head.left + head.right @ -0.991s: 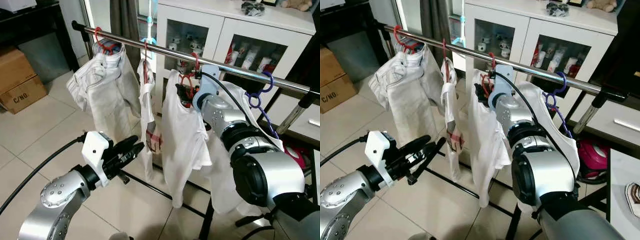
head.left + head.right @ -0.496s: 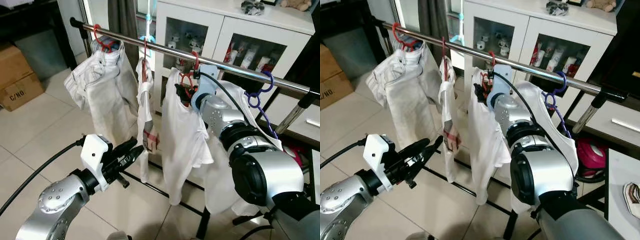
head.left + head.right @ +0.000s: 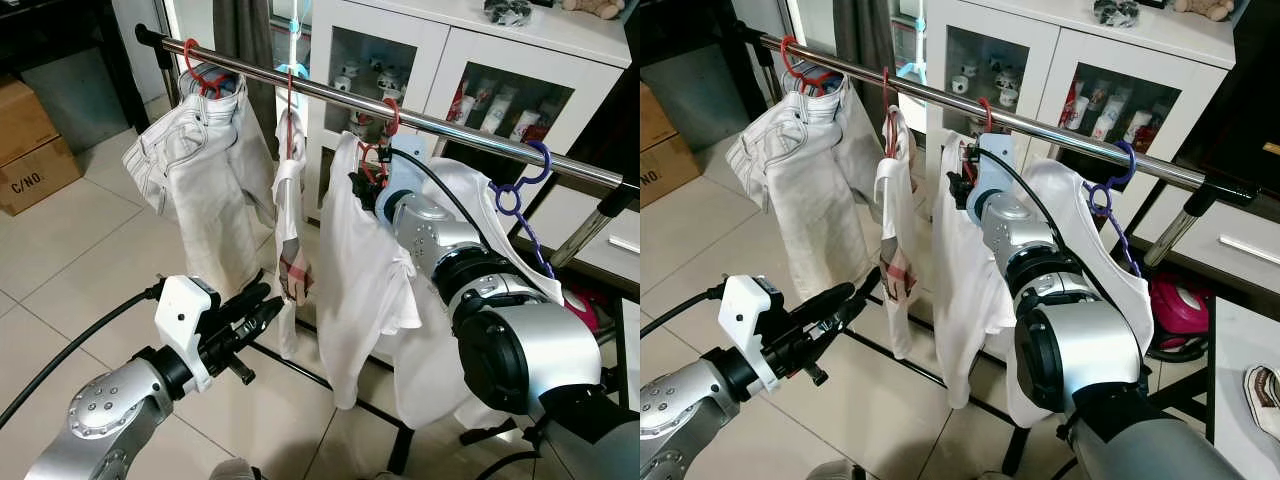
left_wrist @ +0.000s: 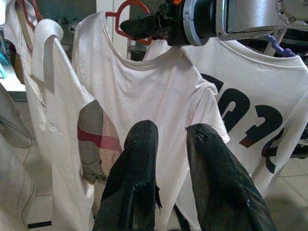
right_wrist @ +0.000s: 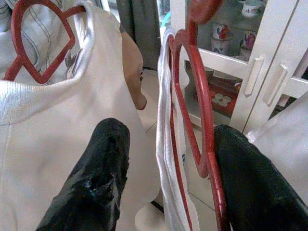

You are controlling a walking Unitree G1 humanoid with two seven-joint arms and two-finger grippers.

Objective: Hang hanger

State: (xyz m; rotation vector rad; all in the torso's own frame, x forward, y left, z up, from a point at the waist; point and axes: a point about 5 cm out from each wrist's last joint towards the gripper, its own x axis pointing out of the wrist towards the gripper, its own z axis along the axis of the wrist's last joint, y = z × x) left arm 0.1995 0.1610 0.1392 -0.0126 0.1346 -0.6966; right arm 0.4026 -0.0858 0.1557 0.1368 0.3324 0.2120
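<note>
A red hanger (image 3: 386, 120) carrying a white T-shirt (image 3: 365, 280) hooks over the steel rail (image 3: 460, 130). My right gripper (image 3: 362, 186) reaches up to the shirt's collar just below the rail. Its fingers are open, with the hanger's red wire (image 5: 199, 106) between them and lying against one finger (image 5: 250, 187). My left gripper (image 3: 262, 305) hovers low in front of the rack, shut and holding nothing, pointing at the hanging shirts (image 4: 144, 91).
White jeans (image 3: 205, 170) and a narrow white garment with a plaid patch (image 3: 290, 230) hang to the left. A printed shirt on a purple hanger (image 3: 520, 190) hangs to the right. A white cabinet (image 3: 500, 60) stands behind, cardboard boxes (image 3: 30, 150) sit left, and the rack's base bar (image 3: 300, 360) crosses the floor.
The whole view has shifted slightly, so the camera moved. My right gripper stays at the red hanger and the left gripper keeps its low position.
</note>
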